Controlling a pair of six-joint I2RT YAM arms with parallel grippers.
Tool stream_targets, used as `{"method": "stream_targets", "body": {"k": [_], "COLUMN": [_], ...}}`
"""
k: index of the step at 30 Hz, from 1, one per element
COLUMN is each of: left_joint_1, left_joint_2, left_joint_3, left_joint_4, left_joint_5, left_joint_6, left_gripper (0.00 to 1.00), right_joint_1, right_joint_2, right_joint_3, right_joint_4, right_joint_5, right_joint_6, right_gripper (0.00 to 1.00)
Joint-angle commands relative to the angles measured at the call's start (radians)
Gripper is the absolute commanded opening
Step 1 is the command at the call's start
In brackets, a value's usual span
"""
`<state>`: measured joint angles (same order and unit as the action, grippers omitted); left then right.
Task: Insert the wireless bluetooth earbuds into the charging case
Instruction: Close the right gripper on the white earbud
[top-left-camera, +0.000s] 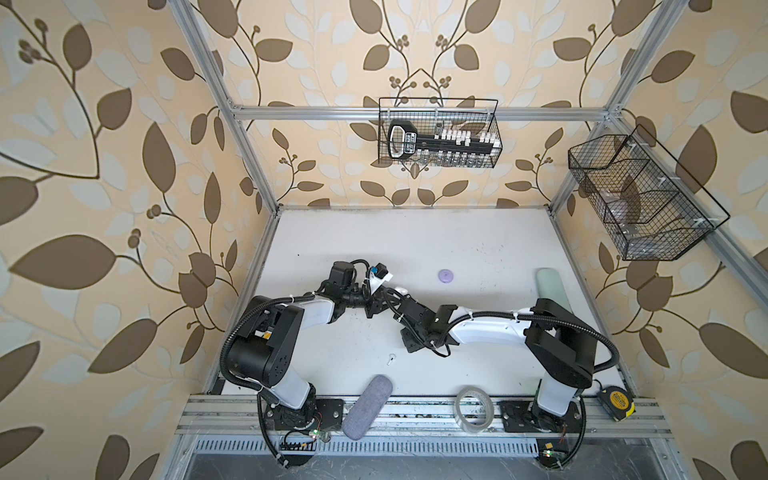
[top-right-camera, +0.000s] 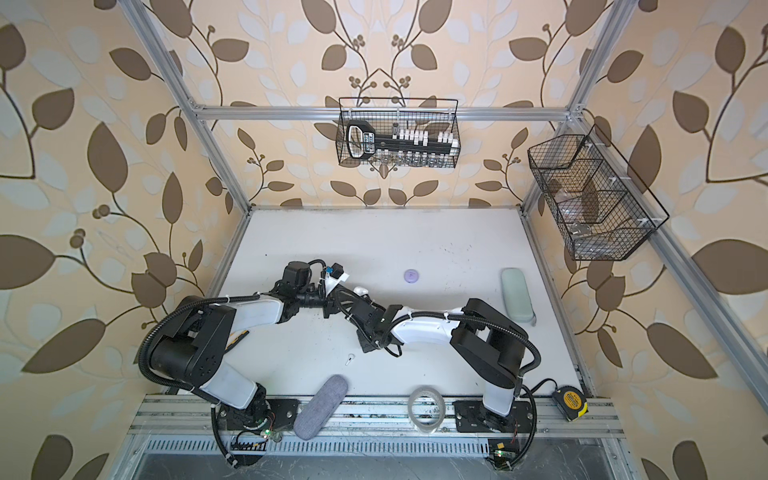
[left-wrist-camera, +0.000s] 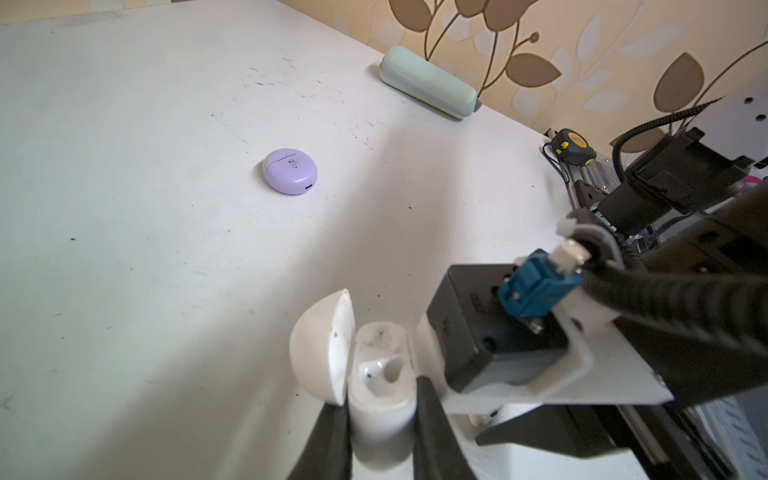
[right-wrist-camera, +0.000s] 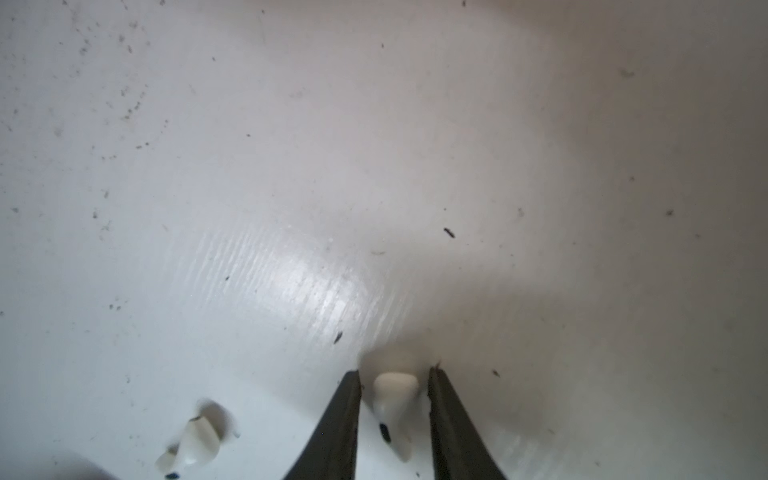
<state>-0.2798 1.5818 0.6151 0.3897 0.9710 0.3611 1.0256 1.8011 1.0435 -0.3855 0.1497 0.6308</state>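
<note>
My left gripper (left-wrist-camera: 380, 399) is shut on the white charging case (left-wrist-camera: 382, 399), which stands upright with its lid (left-wrist-camera: 322, 349) swung open. No earbud sits in its sockets. The case shows as a white speck (top-left-camera: 401, 289) mid-table in a top view. My right gripper (right-wrist-camera: 394, 372) points down at the table, its open jaws narrowly straddling a white earbud (right-wrist-camera: 392, 395) without touching it. Another white earbud (right-wrist-camera: 189, 451) lies beside it, also seen in both top views (top-left-camera: 390, 359) (top-right-camera: 349, 359). In those views the right fingers are hidden under the arm.
A closed lilac case (top-left-camera: 446, 275) (left-wrist-camera: 290, 171) lies further back. A mint-green case (top-left-camera: 550, 286) sits at the right edge. A grey pouch (top-left-camera: 368, 405), a tape roll (top-left-camera: 475, 409) and a tape measure (top-left-camera: 618, 401) line the front rail. Wire baskets (top-left-camera: 439, 133) hang above.
</note>
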Motion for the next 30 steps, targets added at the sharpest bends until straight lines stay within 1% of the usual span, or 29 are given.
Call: {"method": "stream_targets", "body": {"k": [1,18,30], "left_joint_1": [0.004,0.004,0.004], "left_joint_2": [0.007,0.011,0.01], "left_joint_3": [0.029,0.032,0.035], "left_joint_4": [0.029,0.023,0.018], "left_joint_5": [0.008,0.007,0.009], "left_joint_6": [-0.007,-0.008,-0.005], "left_gripper": [0.06,0.07,0.07], "right_joint_1": [0.006,0.009,0.009], "right_joint_2": [0.027,0.036,0.048], "right_joint_3": [0.028,0.043,0.053], "right_joint_4": [-0.024,-0.07,-0.072], "right_joint_5": [-0.007,0.022,0.02], "right_joint_6": [-0.008,-0.033,-0.042], "right_gripper": [0.3,0.29,0.25]}}
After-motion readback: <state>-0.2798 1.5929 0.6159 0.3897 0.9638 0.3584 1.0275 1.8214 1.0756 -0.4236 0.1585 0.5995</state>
